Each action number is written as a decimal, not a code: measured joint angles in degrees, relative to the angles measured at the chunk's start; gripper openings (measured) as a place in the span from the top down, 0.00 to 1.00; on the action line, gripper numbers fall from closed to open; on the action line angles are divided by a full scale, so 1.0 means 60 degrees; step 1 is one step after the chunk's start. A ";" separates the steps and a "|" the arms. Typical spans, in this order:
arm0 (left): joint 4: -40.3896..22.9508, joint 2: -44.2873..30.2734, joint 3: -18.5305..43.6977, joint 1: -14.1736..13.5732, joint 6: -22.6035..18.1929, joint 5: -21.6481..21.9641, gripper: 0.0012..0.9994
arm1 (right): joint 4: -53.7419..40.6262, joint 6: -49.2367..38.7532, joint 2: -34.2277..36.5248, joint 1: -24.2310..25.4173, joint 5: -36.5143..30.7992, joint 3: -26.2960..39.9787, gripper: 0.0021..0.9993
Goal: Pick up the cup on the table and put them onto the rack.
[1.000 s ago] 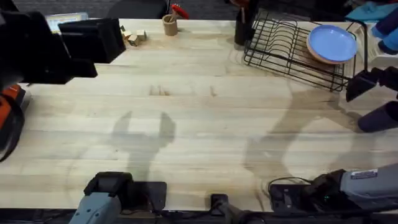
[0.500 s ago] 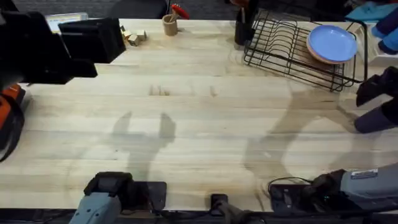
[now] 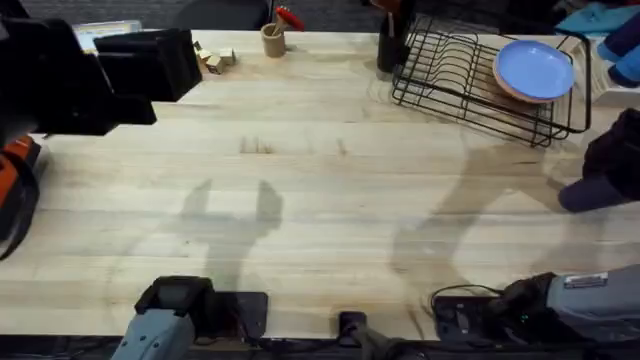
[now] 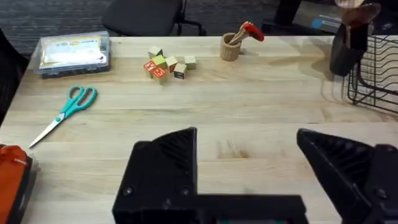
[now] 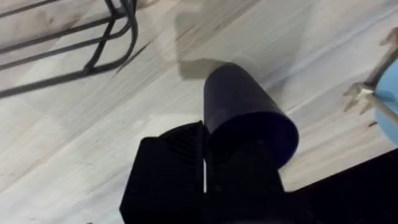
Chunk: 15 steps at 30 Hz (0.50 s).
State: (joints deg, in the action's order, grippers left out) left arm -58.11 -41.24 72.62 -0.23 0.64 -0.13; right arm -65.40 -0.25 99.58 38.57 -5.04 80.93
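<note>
The right hand (image 5: 205, 165) is clamped on the navy cup (image 5: 249, 118) at the desk's (image 3: 320, 200) right edge, just short of the rack (image 3: 470, 80). The cup isn't lifted yet; carrying it over and setting it on the rack remains. The left hand (image 4: 249, 168) hangs wide open, holding nothing.

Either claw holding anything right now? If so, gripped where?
The right claw holds the dark blue cup, pinched at its rim, one finger inside the mouth and one outside. The left claw is open and holds nothing.
</note>
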 joint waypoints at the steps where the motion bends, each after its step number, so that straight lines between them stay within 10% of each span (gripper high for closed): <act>1: 0.0000 0.0000 -0.0002 0.0000 0.0000 -0.0002 0.01 | -0.0094 -0.0033 -0.0379 0.0000 0.0000 0.0000 0.97; 15: -0.0004 -0.0002 -0.0002 0.0000 0.0000 0.0000 0.01 | -0.0606 -0.0040 -0.3286 -0.0007 0.0000 0.0000 0.97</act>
State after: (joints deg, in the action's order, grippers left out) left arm -58.13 -41.25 72.61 -0.23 0.64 -0.13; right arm -69.04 -0.49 79.86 38.52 -5.04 80.93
